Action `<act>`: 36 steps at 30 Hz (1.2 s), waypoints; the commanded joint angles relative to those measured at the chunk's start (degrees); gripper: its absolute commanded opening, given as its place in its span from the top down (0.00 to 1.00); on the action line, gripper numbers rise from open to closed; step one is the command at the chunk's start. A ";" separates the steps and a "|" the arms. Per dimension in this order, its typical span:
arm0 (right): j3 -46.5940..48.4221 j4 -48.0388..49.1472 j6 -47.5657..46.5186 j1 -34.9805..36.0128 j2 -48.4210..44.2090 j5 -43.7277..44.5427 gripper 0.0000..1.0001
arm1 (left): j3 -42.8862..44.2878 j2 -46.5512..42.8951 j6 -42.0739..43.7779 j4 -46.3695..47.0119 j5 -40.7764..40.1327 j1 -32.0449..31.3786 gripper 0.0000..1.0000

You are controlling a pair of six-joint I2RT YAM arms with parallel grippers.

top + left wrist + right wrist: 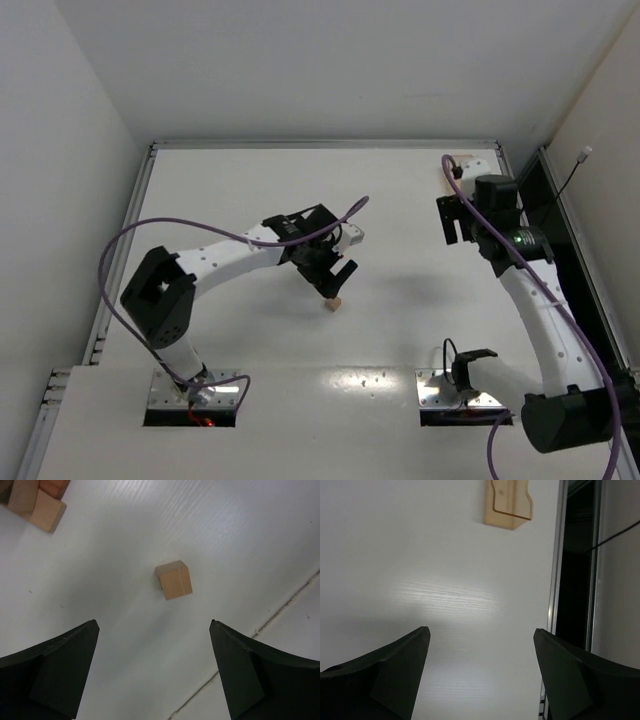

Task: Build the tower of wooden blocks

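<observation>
**Clerk:** Entry one, left arm [215,262]?

**Checker:** It reaches over the middle of the white bench [250,180]. The left jaws stand wide and hold nothing, with bare bench between the two dark fingers [65,670].

**Clerk:** Entry two, wood blocks?

**Checker:** One light tan cube [173,579] lies alone on the bench. It is ahead of the left jaws, apart from both fingers and turned slightly askew. From above the same cube [333,303] sits just below the jaw tips. At the top left corner of the left wrist view is a cluster: a tan block [47,511] touches a second tan block [22,495], and a reddish-brown piece [52,485] lies behind them. All three are cut by the frame edge, so I cannot tell whether they are stacked.

**Clerk:** Entry three, right arm [535,300]?

**Checker:** It is extended toward the far right corner. The right jaws are also wide and hold nothing.

**Clerk:** Anything near them?

**Checker:** One flat tan wooden piece [508,502] with a scored outline. It is well ahead of the right jaws, beside the metal rail [556,580] at the bench's right edge.
</observation>
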 commanded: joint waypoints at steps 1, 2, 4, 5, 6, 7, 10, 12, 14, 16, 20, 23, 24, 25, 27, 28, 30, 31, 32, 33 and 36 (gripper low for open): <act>-1.59 -2.58 1.16 -2.77 -2.54 1.29 0.19 | 5.04 4.99 0.80 -0.32 -4.37 -2.25 0.11; -1.60 -2.59 1.17 -3.30 -3.59 0.68 0.19 | 5.04 5.80 0.27 -0.33 -4.37 -2.25 0.14; -2.13 -2.59 1.17 -4.36 -4.13 0.67 0.19 | 5.04 7.03 0.27 0.20 -4.37 -2.25 0.22; -2.74 -2.59 1.17 -5.23 -4.91 0.06 0.19 | 5.57 7.04 0.27 0.20 -3.68 -2.86 0.23; -2.74 -3.11 1.69 -6.02 -5.44 0.05 0.19 | 5.57 7.64 0.27 0.20 -3.15 -2.87 0.25; -3.35 -3.11 1.69 -6.03 -5.44 -0.73 0.19 | 6.09 7.65 0.27 0.72 -3.14 -4.35 0.25; -3.97 -3.64 1.69 -7.35 -6.06 -1.26 0.19 | 6.10 9.06 -0.35 0.73 -3.14 -5.59 0.29; -4.58 -3.64 1.69 -7.96 -6.68 -1.26 0.19 | 6.10 9.67 -1.14 0.73 -3.14 -5.59 0.32; -5.11 -3.64 1.69 -7.96 -7.20 -1.87 0.19 | 6.63 10.90 -1.75 0.73 -2.53 -6.12 0.32; -5.11 -3.64 2.22 -8.58 -7.20 -2.57 0.19 | 7.24 11.52 -1.75 0.73 -2.53 -6.12 0.33; -5.64 -3.64 2.22 -8.58 -7.20 -3.11 0.19 | 7.24 12.66 -2.81 1.26 -2.00 -6.74 0.37; -5.64 -3.64 2.22 -8.58 -7.20 -3.11 0.19 | 7.24 13.98 -3.51 1.26 -2.52 -7.26 0.38; -5.64 -3.64 2.22 -8.58 -7.20 -3.11 0.19 | 7.24 14.67 -3.51 1.26 -2.53 -7.26 0.38; -5.64 -3.64 2.22 -8.58 -7.20 -3.11 0.19 | 7.24 14.68 -4.12 1.26 -2.53 -7.26 0.38; -5.64 -3.64 2.22 -8.58 -7.20 -3.11 0.19 | 7.24 15.21 -4.13 1.26 -2.53 -7.26 0.38; -6.16 -3.64 2.22 -8.58 -7.20 -3.11 0.19 | 7.24 15.82 -4.13 1.26 -2.53 -7.26 0.38; -6.69 -3.64 2.22 -8.58 -7.20 -3.11 0.19 | 7.77 16.35 -4.13 1.26 -2.53 -7.26 0.40; -6.70 -3.64 2.22 -9.10 -7.72 -3.11 0.19 | 7.77 16.87 -4.13 1.26 -2.53 -7.26 0.42; -6.70 -3.64 2.74 -9.10 -7.73 -3.11 0.19 | 7.77 16.88 -4.13 1.26 -2.53 -7.26 0.44; -6.70 -3.64 2.75 -9.10 -7.73 -3.11 0.19 | 8.38 16.88 -4.82 1.26 -3.05 -7.26 0.44; -7.22 -3.64 2.75 -9.10 -8.26 -3.64 0.19 | 8.38 16.88 -5.35 1.78 -4.46 -7.26 0.47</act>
